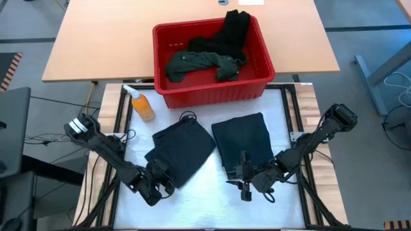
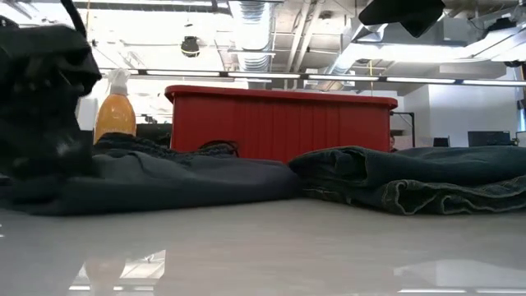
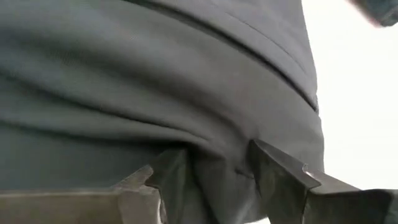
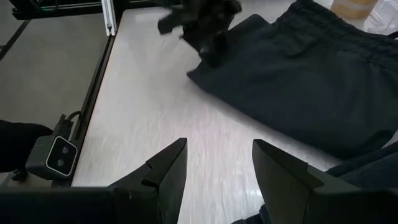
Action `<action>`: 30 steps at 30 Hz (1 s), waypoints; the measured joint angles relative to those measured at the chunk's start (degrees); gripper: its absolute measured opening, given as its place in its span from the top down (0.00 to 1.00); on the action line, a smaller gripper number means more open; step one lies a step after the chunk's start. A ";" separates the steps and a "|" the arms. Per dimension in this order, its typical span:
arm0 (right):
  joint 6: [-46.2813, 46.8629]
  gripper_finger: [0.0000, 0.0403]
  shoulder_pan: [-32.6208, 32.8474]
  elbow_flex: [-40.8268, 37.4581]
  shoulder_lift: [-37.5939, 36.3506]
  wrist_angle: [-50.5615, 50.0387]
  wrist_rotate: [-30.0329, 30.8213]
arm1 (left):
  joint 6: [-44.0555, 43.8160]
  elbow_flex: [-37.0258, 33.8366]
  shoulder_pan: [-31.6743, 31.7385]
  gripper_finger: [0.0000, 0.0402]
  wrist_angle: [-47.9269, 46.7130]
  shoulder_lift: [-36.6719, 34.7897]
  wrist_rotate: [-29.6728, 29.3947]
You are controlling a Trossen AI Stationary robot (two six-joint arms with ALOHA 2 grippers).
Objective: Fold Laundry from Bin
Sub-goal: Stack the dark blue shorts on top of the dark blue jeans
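A folded black garment (image 1: 183, 151) lies flat on the white table, left of centre. Folded dark navy jeans (image 1: 243, 142) lie flat to its right. My left gripper (image 1: 160, 181) is at the black garment's near left corner, closing on a bunch of its cloth (image 3: 211, 180). My right gripper (image 1: 244, 187) is open and empty, high over the table just off the jeans' near edge; it also shows in the right wrist view (image 4: 217, 168). The red bin (image 1: 257, 86) stands at the far edge and holds a dark green shirt (image 1: 192, 63) and a black piece (image 1: 234, 29). My left gripper has a bunched fold of the black garment at its near left corner (image 3: 214, 165) between its two fingers (image 3: 273, 171). The fingers come low from the table's near left side. Creases in the cloth run toward the hold. The rest of the garment (image 2: 164, 177) lies on the table.
An orange bottle (image 1: 142, 106) stands left of the bin, beside the black garment's far end. The table's metal frame rails (image 1: 119, 122) run along both sides. Bare white table (image 1: 199, 208) lies along the near edge, between and in front of the grippers.
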 joint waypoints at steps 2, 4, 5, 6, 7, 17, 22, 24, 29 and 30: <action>0.63 0.49 0.04 0.00 0.00 0.02 -0.02 | -0.60 0.01 -0.04 0.60 4.70 2.96 -3.19; 1.16 0.49 0.04 0.00 0.00 0.00 -0.02 | -0.13 0.09 -0.02 0.60 9.81 5.46 -6.45; 1.17 0.49 0.04 0.00 0.00 0.00 -0.02 | 0.28 0.09 -0.02 0.60 11.79 6.32 -7.83; 1.18 0.49 0.05 0.00 0.00 -0.02 -0.02 | 0.63 0.09 -0.02 0.60 13.47 7.01 -8.97; 1.22 0.49 0.17 0.00 0.00 -0.02 -0.02 | 1.07 0.07 -0.02 0.62 14.77 7.57 -9.98; 2.55 0.49 0.79 0.00 0.00 0.02 -0.02 | 6.78 0.04 0.50 0.99 12.24 3.58 -20.86; 2.84 0.49 0.74 0.02 0.71 1.31 0.09 | 10.04 0.02 -0.33 1.00 2.46 -6.27 -24.50; 2.73 0.49 0.74 0.02 1.95 2.87 0.70 | 13.22 0.02 -0.97 1.00 2.68 -9.62 -26.08; 0.92 0.49 0.50 0.02 7.69 7.90 1.25 | 24.15 0.02 -2.13 1.00 17.70 -8.55 -26.40; 0.32 0.49 0.33 0.02 9.16 9.10 1.24 | 25.89 0.04 -2.42 1.00 22.67 -6.51 -26.46</action>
